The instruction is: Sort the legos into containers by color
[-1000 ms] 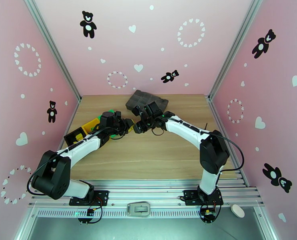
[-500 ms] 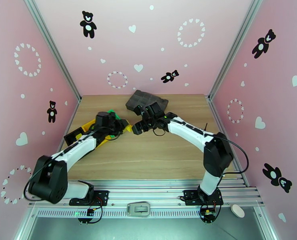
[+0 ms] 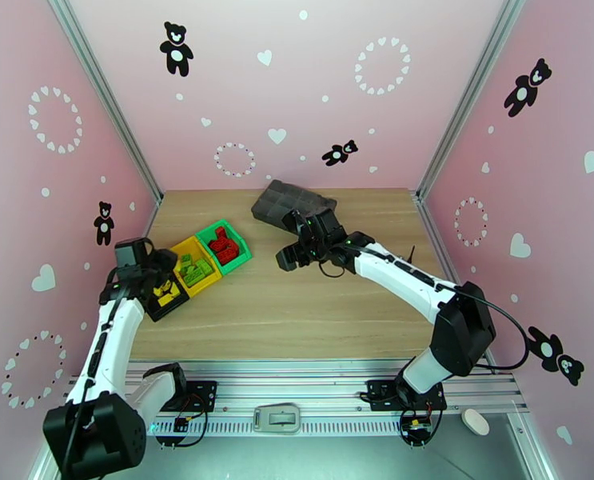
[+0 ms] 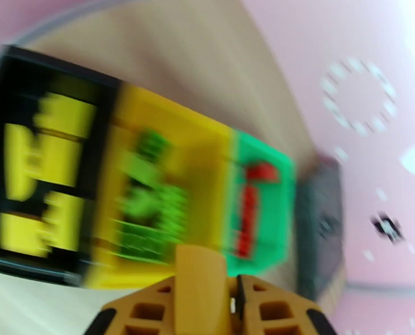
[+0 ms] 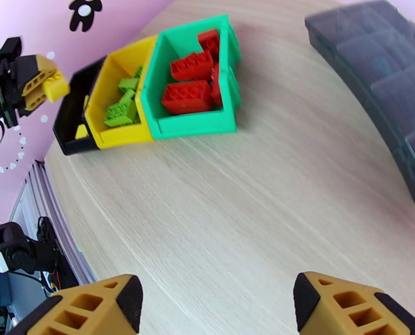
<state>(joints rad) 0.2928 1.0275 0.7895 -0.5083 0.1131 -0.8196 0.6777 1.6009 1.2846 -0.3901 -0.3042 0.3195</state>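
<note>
Your left gripper (image 5: 44, 84) pinches a yellow lego (image 5: 58, 87); centre it over the black bin (image 5: 67, 132), lower, then release. Your right gripper (image 5: 218, 295) gapes wide, empty.

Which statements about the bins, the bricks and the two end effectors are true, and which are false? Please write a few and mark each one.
1. The green bin holds red bricks. True.
2. The yellow bin holds yellow bricks. False: it holds light green bricks; the yellow bricks lie in the black bin.
3. The right end effector is open, with nothing between its fingers. True.
4. The left end effector is open and empty. False: it is shut on a yellow brick, near the black bin.
</note>
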